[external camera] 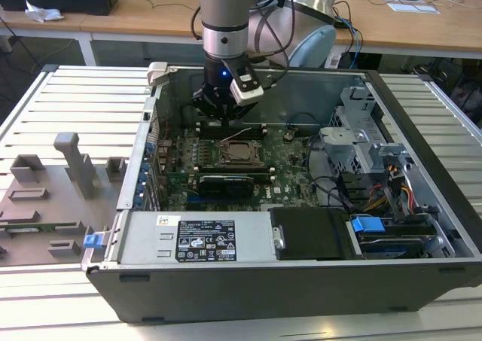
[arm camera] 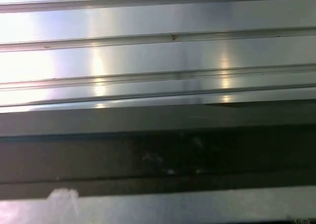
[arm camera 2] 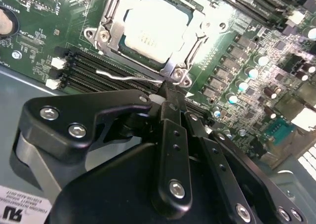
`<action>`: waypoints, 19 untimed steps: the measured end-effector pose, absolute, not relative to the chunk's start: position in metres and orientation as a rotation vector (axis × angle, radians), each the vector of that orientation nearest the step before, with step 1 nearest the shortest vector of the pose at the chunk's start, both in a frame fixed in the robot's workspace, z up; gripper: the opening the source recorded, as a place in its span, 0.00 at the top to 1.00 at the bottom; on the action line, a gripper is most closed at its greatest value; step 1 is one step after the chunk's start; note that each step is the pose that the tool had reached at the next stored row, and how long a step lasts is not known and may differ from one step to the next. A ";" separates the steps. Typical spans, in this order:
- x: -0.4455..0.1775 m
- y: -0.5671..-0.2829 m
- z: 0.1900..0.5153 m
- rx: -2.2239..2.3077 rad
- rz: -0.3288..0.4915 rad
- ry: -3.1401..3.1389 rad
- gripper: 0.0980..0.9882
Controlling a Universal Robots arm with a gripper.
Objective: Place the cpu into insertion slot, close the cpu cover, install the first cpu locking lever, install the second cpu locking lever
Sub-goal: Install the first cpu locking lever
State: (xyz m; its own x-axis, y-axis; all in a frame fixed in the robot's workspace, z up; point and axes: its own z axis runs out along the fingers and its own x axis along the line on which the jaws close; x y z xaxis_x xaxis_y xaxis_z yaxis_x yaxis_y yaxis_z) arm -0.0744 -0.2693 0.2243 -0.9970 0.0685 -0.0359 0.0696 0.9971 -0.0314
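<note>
Two fingers of my end effector [arm camera 2: 170,93] sit nearly together, tips at the locking lever [arm camera 2: 129,77] beside the cpu cover [arm camera 2: 109,17]. I see the cpu [arm camera 2: 150,28] under it.

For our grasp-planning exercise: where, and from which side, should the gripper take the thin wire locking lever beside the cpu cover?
The locking lever is a thin wire lying along the cpu cover, over the memory slots. Probably pinch its hooked free end from above, across the wire.
</note>
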 end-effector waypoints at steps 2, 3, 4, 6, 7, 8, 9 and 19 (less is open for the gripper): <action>-0.074 -0.268 0.223 0.107 -0.051 3.105 0.99; -0.074 -0.266 0.223 0.107 -0.051 3.104 0.99; -0.072 -0.264 0.221 0.107 -0.051 3.104 0.99; -0.069 -0.262 0.220 0.107 -0.051 3.105 0.99; -0.067 -0.262 0.219 0.107 -0.051 3.105 0.99; -0.064 -0.262 0.218 0.107 -0.051 3.105 0.99; -0.062 -0.262 0.218 0.107 -0.051 3.105 0.99; -0.043 -0.262 0.211 0.107 -0.051 3.107 0.99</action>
State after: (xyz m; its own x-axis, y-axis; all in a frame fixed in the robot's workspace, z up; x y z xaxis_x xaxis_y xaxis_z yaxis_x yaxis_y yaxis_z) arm -0.0435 -0.2622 0.2111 -0.9971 0.0680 -0.0335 0.0691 0.9971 -0.0314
